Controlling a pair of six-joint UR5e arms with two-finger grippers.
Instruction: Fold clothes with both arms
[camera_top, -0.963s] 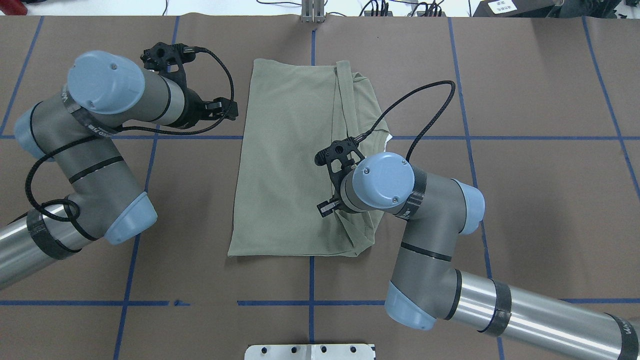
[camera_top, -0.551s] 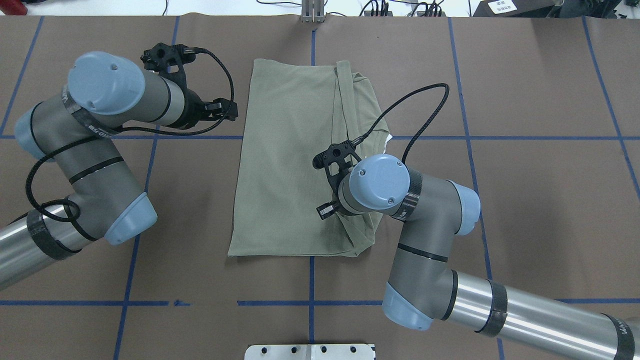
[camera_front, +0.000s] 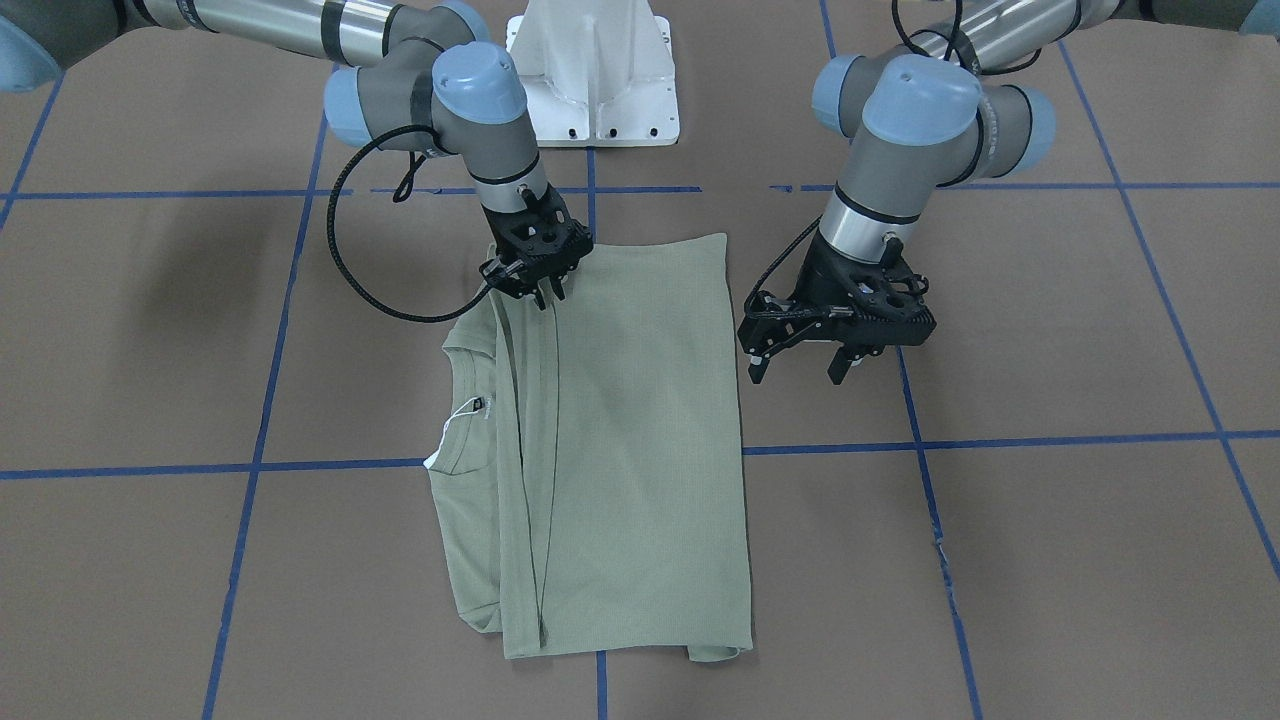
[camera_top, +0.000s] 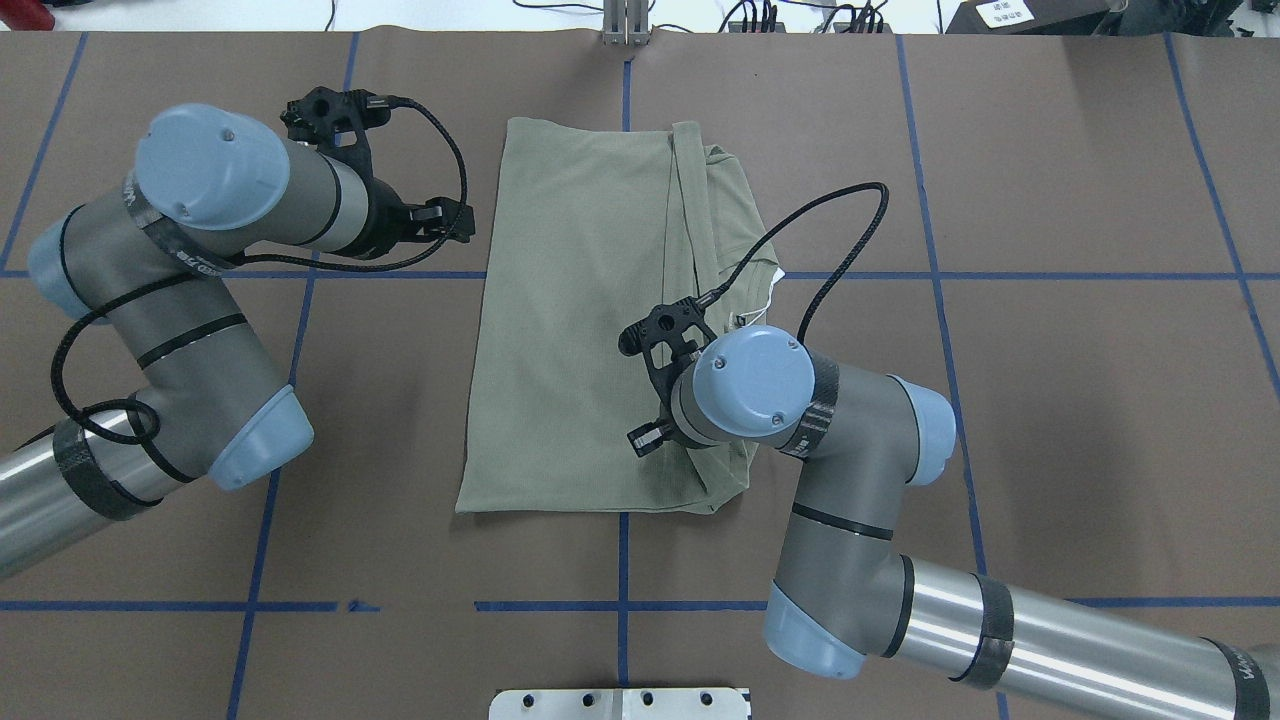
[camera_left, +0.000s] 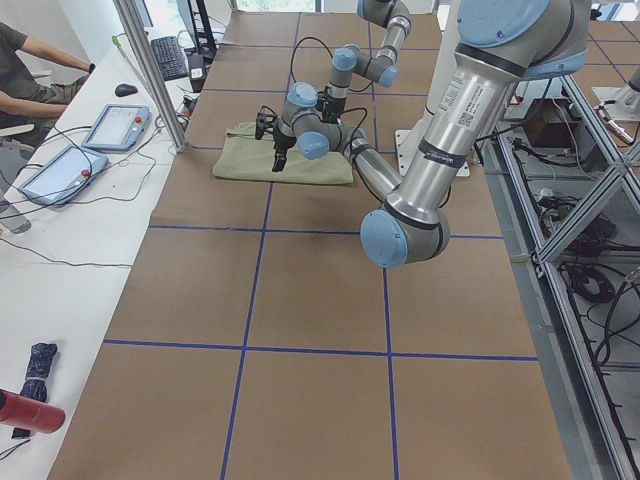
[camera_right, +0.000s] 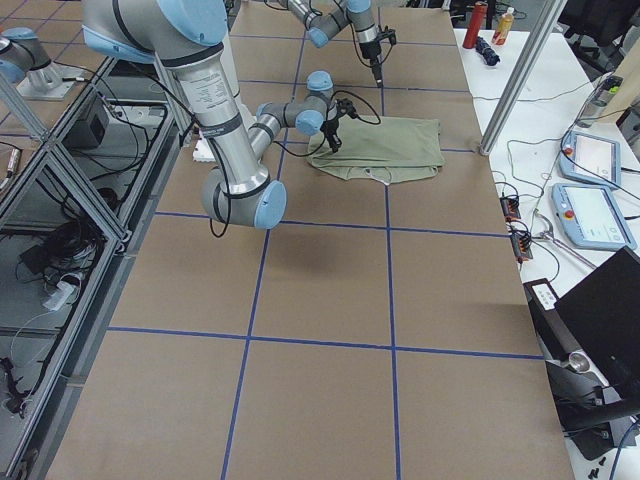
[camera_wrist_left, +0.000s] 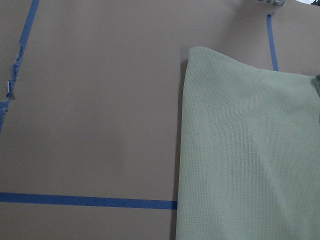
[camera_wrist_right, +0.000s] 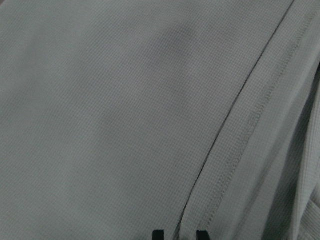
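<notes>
Hovering low on the shirt (camera_top: 580, 330), the right gripper (camera_front: 540, 292) sits on the folded-over edge that runs lengthwise down the garment, close to the hem at the robot's end. The shirt lies mid-tabletop (camera_top: 1050, 400), folded into one long strip. Its long axis runs from the robot's side to the far side, and the collar (camera_front: 440, 440) pokes out on the robot's right at about mid-length. The key relation is that the cloth is directly under the right jaws. The stitched edge passes between the two tips in the right wrist view, so any grasp there takes that edge, and the rest of the strip stretches away from the robot. The right jaws are nearly together with a slim gap. I cannot tell if they are pinching cloth or just resting on it. The left gripper (camera_front: 797, 368) is off the shirt, just beside its left long edge over bare tabletop, jaws spread wide and holding nothing. The right arm is plainly the nearer one, since it touches the cloth while the left stays apart from it. Compared with a second ago, the right wrist has slid along the fold line toward the robot's end. The left arm has not moved, and the shirt's outline looks unchanged.
</notes>
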